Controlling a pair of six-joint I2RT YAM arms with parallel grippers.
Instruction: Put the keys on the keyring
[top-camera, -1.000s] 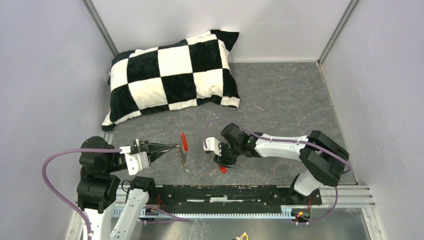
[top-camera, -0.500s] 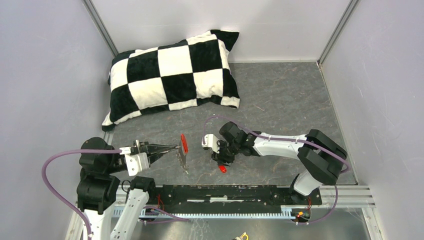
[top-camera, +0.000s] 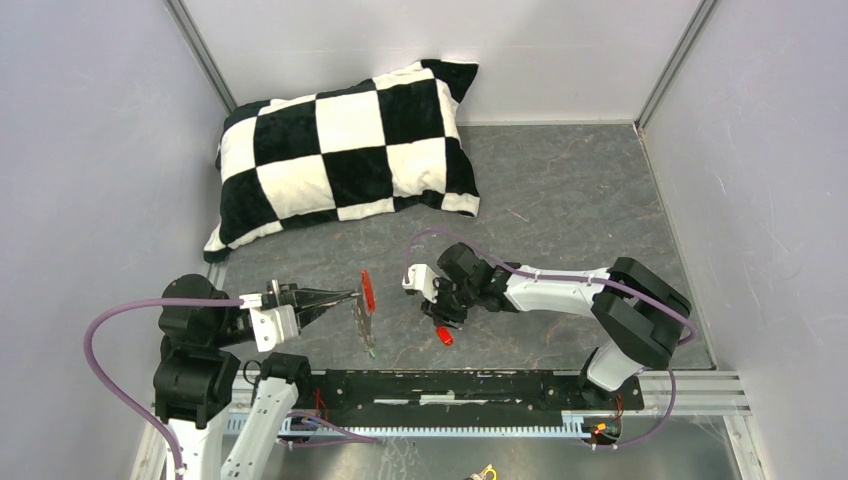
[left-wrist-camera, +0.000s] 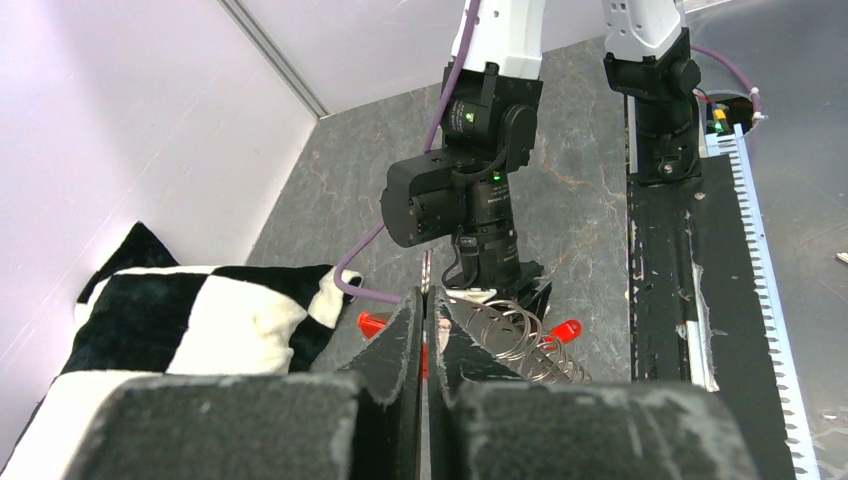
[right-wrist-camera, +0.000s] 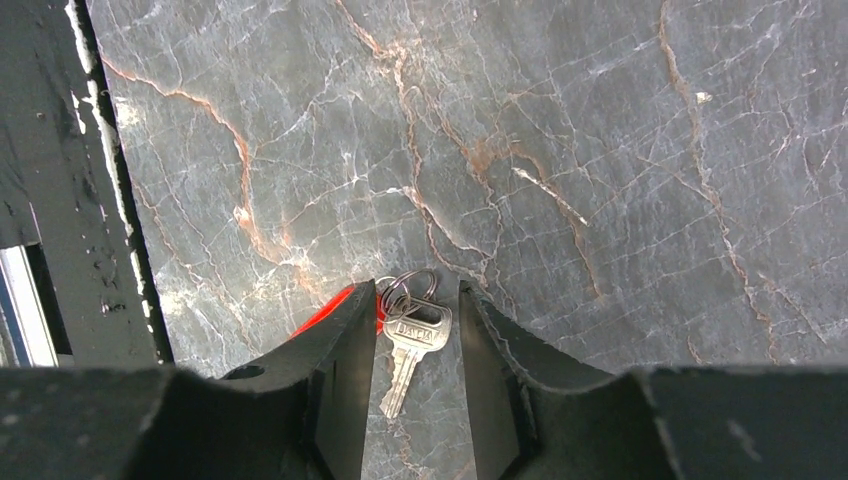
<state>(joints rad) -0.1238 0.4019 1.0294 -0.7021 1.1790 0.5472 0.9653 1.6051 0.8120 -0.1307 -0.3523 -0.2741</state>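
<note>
Only wrist view: key (right-wrist-camera: 413, 338) between spread right end effector (right-wrist-camera: 414, 292) | left end effector (top-camera: 354, 296) clamps keyring (top-camera: 368, 287)

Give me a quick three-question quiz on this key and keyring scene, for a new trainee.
1. True or false: the left tool is shut on the silver coiled keyring with a curved red fob.
2. What lies between the fingers of the right tool? A) a silver metal key B) a green ball C) nothing
3. Fill in, near or far: the black-and-white checkered pillow lies in the ___ left corner of the grey marbled table.
Key: 1 true; 2 A; 3 far.
</note>
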